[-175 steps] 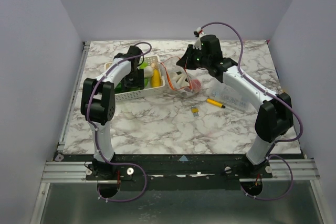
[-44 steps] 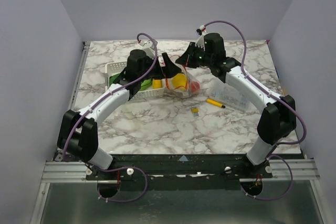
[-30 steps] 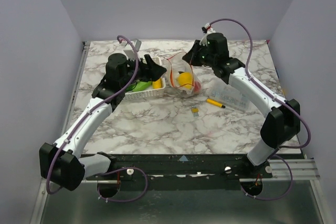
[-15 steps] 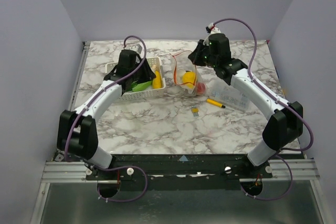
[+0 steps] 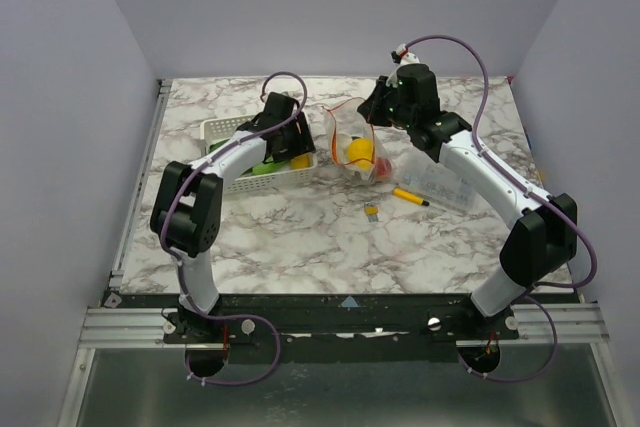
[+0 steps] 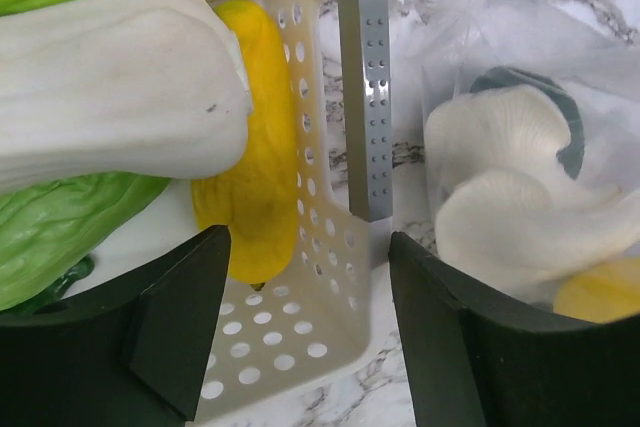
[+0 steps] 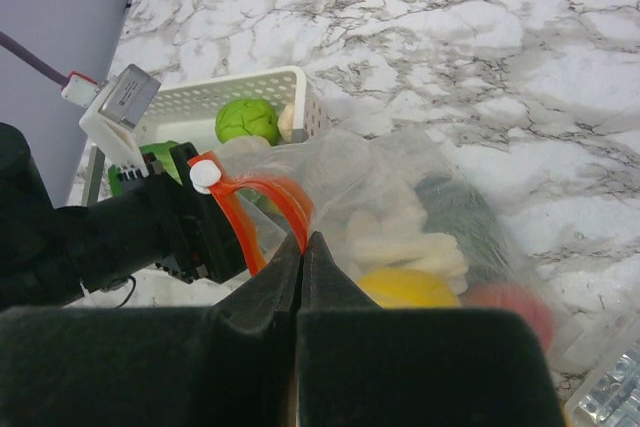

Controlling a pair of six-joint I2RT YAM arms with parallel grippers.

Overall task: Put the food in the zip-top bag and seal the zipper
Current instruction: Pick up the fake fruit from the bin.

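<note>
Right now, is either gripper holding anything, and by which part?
The right gripper pinches the zip-top bag at its mouth edge, beside the orange-red zipper. The left gripper hangs open at the white basket, holding nothing.

White basket (image 5: 225, 133), clear bag (image 7: 390, 162), orange-red zipper (image 7: 275, 187), yellow and green food (image 6: 255, 167), marbled table (image 5: 300, 237)

Items I log on the marble table (image 5: 300, 247):
- One white lattice basket (image 5: 216, 130), toward the far left corner.
- One rigid clear compartment box (image 5: 448, 187), toward the right edge.
- One yellow marker pen (image 5: 410, 196), lying just beside the box on its left.
- One small yellow-and-grey piece (image 5: 371, 211), near the pen, toward the table's middle.
</note>
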